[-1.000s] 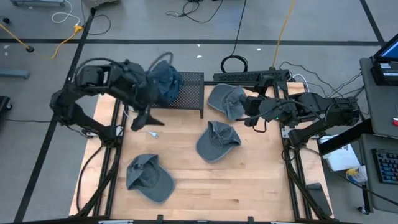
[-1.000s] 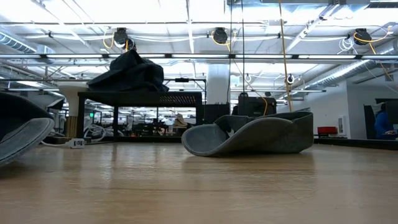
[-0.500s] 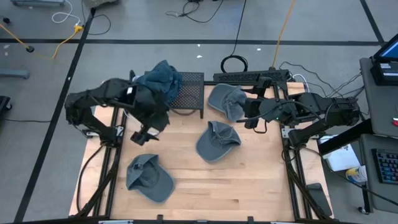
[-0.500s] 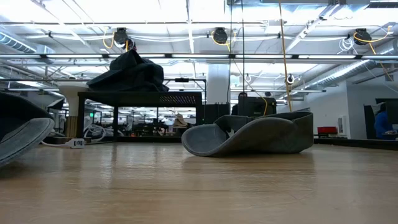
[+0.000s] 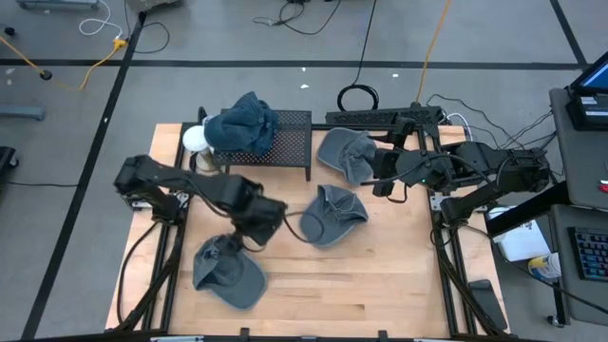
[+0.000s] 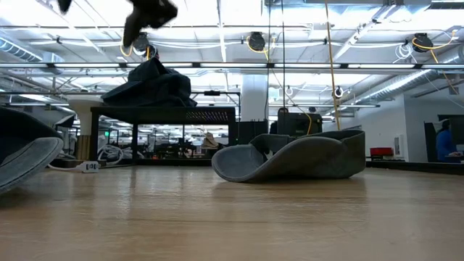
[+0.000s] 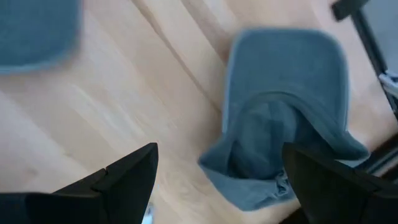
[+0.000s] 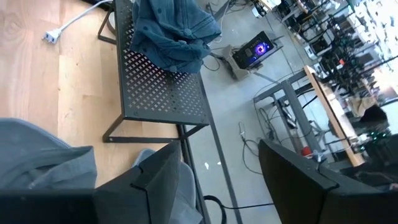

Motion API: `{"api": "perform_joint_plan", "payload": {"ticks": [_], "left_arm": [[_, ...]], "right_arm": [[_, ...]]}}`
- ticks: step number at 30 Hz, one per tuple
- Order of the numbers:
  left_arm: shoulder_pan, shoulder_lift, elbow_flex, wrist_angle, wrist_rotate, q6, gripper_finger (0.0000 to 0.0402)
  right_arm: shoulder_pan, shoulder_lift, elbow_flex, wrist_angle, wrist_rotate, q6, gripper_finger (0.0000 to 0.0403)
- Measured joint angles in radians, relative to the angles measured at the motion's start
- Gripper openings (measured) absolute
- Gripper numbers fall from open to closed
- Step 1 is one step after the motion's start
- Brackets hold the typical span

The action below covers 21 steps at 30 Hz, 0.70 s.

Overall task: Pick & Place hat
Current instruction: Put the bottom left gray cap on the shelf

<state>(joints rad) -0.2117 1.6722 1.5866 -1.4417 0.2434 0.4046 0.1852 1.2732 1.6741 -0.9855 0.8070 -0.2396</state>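
Left hand [image 5: 249, 231], fingers apart, just above front-left hat [image 5: 227, 273].

No text, label or number is legible anywhere.

Bright, even light falls from ceiling strips [image 6: 217, 14], glaring white in the low view. Shadows on the wooden table [image 5: 380, 275] are soft. The left wrist view is blurred, probably by motion, smearing a hat [image 7: 280, 124].
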Motion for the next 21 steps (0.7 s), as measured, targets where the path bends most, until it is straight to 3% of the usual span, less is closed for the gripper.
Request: {"api": "perform_joint_plan", "payload": {"ticks": [8, 21], "left_arm": [[-0.063, 0.105, -0.123, 0.161, 0.002, -0.046, 0.0347], [-0.086, 0.365, -0.13, 0.194, 0.148, -0.074, 0.0347]], "right_arm": [[0.0, 0.0, 0.0, 0.0, -0.001, 0.018, 0.0212], [0.0, 0.0, 0.0, -0.009, -0.001, 0.018, 0.0212]]}}
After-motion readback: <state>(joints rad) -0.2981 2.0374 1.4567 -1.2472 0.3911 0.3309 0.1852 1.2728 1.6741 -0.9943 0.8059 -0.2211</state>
